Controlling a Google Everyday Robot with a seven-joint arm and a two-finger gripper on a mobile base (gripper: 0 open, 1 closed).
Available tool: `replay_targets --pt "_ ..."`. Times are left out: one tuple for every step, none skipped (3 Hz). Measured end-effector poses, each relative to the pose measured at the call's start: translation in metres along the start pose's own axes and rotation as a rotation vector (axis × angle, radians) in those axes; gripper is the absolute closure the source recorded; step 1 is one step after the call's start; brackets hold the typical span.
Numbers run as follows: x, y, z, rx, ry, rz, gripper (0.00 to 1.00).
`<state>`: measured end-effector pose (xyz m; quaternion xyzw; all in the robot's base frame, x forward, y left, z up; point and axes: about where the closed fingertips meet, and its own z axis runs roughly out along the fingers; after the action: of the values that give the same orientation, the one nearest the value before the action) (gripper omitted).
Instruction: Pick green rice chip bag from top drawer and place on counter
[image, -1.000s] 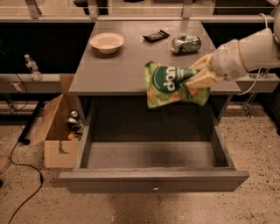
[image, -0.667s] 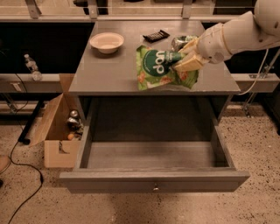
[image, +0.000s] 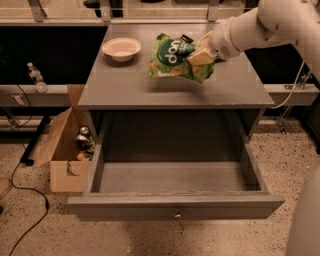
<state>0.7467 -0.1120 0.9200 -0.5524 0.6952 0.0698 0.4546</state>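
The pale two-finger gripper (image: 201, 55) lets go of the crinkly bright green rice chip bag (image: 172, 59), just over the flat grey counter (image: 125, 87). Beneath the counter, the wide grey top drawer (image: 175, 204) stands open.

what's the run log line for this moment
gripper: letting go of wrinkly green rice chip bag, above flat grey counter | wide grey top drawer: open

Tool (image: 200, 56) releasing green rice chip bag (image: 169, 59) — over counter (image: 120, 92), top drawer (image: 150, 206) open
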Motion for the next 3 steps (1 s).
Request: replay_targets --pt "-0.006 -0.013 0.041 -0.008 0.003 0.054 0.53" --pt "-0.007 -0.013 0.063 -0.035 0.002 0.083 0.31" --pt "-0.006 -0.015 0.073 -0.051 0.006 0.104 0.06"
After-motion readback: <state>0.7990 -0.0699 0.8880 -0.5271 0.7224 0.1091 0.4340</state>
